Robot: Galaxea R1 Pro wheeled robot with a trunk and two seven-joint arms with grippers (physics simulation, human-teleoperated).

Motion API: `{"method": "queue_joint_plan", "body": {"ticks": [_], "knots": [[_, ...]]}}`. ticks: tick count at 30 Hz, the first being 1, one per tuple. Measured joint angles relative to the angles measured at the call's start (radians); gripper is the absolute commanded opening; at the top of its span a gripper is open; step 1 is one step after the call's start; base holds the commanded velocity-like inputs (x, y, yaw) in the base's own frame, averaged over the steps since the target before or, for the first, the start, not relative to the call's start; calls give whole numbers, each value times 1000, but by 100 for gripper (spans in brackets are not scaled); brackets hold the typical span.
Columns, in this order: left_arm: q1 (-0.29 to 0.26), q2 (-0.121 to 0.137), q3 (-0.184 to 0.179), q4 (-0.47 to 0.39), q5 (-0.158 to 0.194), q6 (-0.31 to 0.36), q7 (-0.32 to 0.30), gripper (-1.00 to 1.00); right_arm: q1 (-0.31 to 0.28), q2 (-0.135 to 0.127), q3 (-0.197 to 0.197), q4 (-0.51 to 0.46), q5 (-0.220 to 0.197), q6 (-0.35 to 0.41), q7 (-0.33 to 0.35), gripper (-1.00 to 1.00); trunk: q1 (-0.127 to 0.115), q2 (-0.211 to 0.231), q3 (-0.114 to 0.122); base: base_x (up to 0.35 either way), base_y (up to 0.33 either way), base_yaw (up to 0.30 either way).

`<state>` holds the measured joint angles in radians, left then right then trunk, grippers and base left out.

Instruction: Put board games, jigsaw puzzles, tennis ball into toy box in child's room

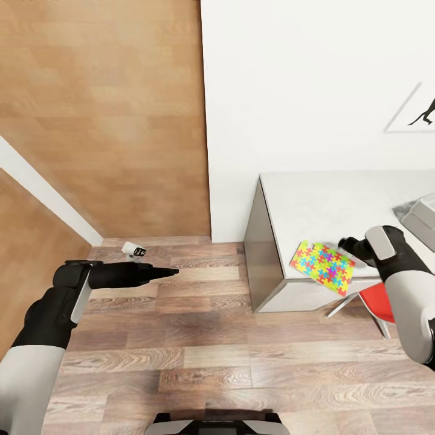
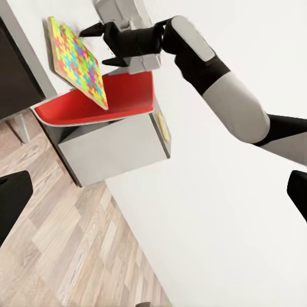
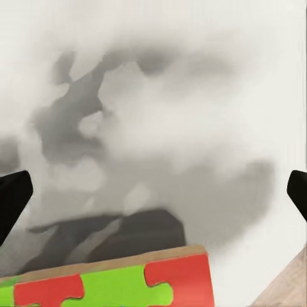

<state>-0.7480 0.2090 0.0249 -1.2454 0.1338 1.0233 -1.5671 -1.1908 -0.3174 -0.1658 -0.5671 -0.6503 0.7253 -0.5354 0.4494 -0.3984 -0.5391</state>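
Puzzle at the table's front corner, right gripper just beside it.

The table has a pale grey top and stands against the white wall; on it, at the right edge of the head view, is the grey toy box. The puzzle is a thin square of yellow, pink, blue and green pieces, and it hangs a little over the table's front edge, above a red chair. The right gripper's fingers stand apart, holding nothing, near the puzzle's far edge. The left gripper points out over the wood floor, well apart from the table; if it is spread or closed I cannot tell.
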Motion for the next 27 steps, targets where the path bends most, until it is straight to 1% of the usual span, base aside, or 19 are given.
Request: {"method": "queue_joint_plan", "body": {"ticks": [3,6,9,11,13,15,18,20,21,22,23,25,26,27], "knots": [[0,0,0,0,0,0,0,100,11,0,-17,-49,0,4,-1,100,0,0,2,0,0,0],[0,0,0,0,0,0,0,100,23,0,-23,-100,-2,11,-1,100,0,0,6,0,0,0],[0,0,0,0,0,0,0,100,29,1,-26,-153,-10,35,-2,100,0,0,11,0,0,0],[0,0,0,0,0,0,0,100,37,1,-28,-190,-22,60,-3,100,0,0,14,0,0,0],[0,0,0,0,0,0,0,100,61,1,-35,-250,-48,86,-3,100,0,0,17,0,0,0],[0,0,0,0,0,0,0,100,88,1,-52,-312,-77,109,-3,100,0,0,20,0,0,0],[0,0,0,0,0,0,0,100,145,0,-92,-421,-127,165,-3,100,0,0,24,0,0,0],[0,0,0,0,0,0,0,100,171,0,-112,-465,-146,189,-2,100,0,0,28,0,0,0],[0,0,-1,0,0,0,0,100,199,1,-133,-511,-161,210,-2,100,0,0,29,0,0,0],[0,0,-1,0,0,0,0,100,215,1,-145,-537,-170,221,-2,100,0,0,31,0,0,0],[0,0,-1,0,0,0,0,100,250,1,-169,-589,-187,243,-2,100,0,0,32,0,0,0],[0,-1,-1,0,-1,0,0,100,294,2,-196,-643,-212,265,-1,100,0,0,35,0,0,0],[0,0,-1,0,-1,0,0,100,344,5,-224,-692,-240,282,0,100,0,0,37,0,0,0],[0,-1,-2,0,-1,0,0,100,401,7,-255,-739,-278,294,0,100,0,0,38,0,0,0]]}}
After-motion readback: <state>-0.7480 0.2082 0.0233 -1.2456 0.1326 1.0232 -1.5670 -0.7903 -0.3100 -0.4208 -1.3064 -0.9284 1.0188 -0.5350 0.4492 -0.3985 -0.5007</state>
